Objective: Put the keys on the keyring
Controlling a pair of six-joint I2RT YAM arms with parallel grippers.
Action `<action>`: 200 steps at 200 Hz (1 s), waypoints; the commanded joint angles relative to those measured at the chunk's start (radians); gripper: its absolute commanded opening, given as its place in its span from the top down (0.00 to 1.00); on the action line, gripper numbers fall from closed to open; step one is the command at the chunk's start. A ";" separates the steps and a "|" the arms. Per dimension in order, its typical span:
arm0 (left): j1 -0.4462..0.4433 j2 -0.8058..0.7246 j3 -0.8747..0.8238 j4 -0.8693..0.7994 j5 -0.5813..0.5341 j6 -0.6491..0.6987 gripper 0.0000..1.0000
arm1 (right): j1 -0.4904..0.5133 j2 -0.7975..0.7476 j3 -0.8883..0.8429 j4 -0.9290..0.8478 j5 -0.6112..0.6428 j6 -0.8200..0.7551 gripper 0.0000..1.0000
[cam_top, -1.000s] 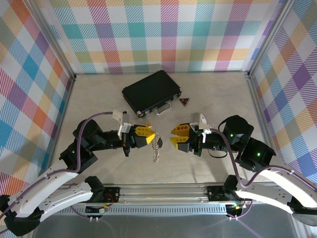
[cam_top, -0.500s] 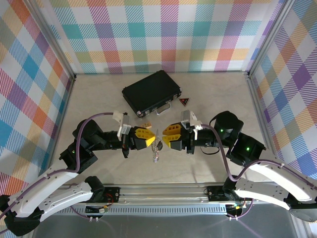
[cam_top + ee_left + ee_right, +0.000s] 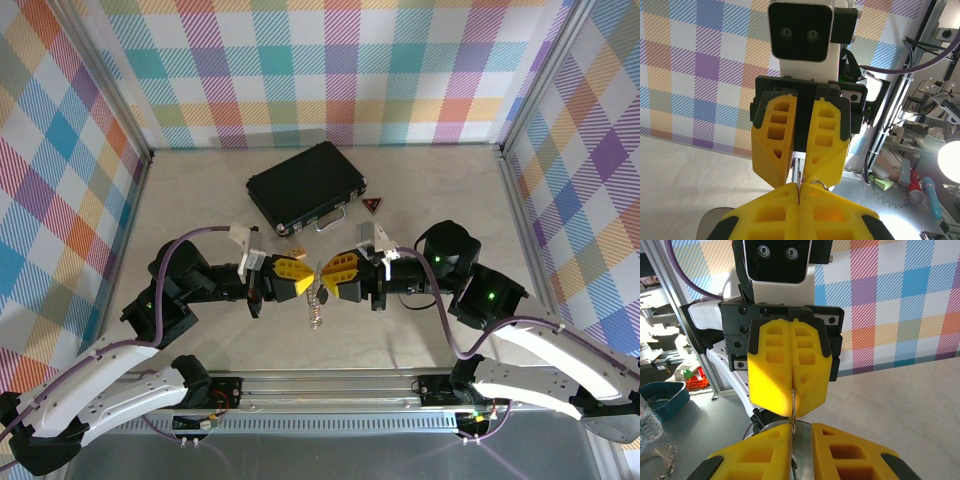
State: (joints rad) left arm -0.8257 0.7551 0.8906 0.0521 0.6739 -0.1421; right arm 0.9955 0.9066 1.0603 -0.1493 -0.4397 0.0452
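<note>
Jaws of the left gripper [image 3: 307,280] are pressed shut on the flat pale silvery oval keyring [image 3: 318,292], at 6 o'clock of the black case [image 3: 305,187]. The right gripper [image 3: 324,278] is narrowed around it, though whether it grips cannot be told. A silvery coiled piece is seen at the ring's 6 o'clock.

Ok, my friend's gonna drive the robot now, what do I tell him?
Left gripper: shut on the keyring, which hangs between the two grippers, off the table.
Right gripper: facing it, jaws almost closed around a silvery piece; can't tell if it grips.
Done: keyring picked up.
To do: get the keys on; too small to tell which are on.
</note>
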 commanded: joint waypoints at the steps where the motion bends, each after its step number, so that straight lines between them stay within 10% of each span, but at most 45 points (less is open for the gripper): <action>1: 0.006 -0.008 0.034 0.029 0.027 -0.005 1.00 | 0.006 0.000 0.027 0.044 -0.042 0.009 0.83; 200: 0.005 0.000 0.054 -0.044 0.029 0.036 1.00 | 0.006 0.043 0.095 -0.079 -0.028 -0.003 0.94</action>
State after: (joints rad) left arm -0.8257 0.7578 0.9066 0.0181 0.6731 -0.1291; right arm 0.9955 0.9459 1.1141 -0.2157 -0.4725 0.0452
